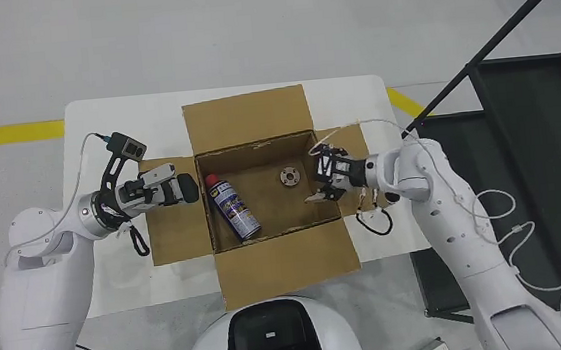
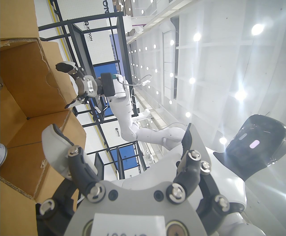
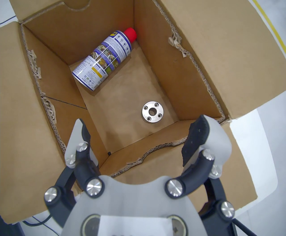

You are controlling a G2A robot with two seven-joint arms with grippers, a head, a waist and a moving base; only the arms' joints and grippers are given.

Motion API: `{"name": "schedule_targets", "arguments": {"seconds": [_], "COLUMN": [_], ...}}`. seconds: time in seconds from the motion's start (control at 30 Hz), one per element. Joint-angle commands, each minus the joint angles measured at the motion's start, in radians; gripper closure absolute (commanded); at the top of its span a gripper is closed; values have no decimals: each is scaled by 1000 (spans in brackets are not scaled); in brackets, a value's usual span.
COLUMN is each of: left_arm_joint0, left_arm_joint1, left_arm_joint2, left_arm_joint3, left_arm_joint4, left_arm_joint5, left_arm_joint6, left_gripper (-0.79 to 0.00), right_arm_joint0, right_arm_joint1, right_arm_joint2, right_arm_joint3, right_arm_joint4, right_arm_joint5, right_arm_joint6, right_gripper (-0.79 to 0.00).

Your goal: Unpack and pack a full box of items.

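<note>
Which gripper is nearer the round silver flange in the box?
Right. The right gripper hangs open at the cardboard box's wall beside the round silver flange; the left gripper is beyond the opposite wall.

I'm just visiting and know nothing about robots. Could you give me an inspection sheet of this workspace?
Surface: white table, holding an open cardboard box.
Job's things: spray can lying inside the box; metal flange flat on its floor, apart from the can.
Clutter: nothing seen.
Grippers: left gripper open at the box's side; right gripper open over the opposite rim.
Cables: white cable along each arm.
Surroundings: black rack, yellow floor line.
</note>
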Motion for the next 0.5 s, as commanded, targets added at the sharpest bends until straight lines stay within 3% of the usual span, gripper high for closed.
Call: {"name": "schedule_targets", "arguments": {"seconds": [0.0,0.47], "left_arm_joint0": [0,0], "left_arm_joint1": [0,0], "left_arm_joint2": [0,0], "left_arm_joint3": [0,0], "left_arm_joint4": [0,0], "left_arm_joint5": [0,0], "left_arm_joint6": [0,0], "left_gripper": [-785,-785], "right_arm_joint0": [34,62], "right_arm_joint1": [7,12], "right_arm_joint2": [-43,-69], "right_arm_joint3": [16,30], "right_arm_joint4": [6,0], "right_arm_joint5": [1,1], "right_arm_joint6": [10,1], "right_gripper": [-785,-785]}}
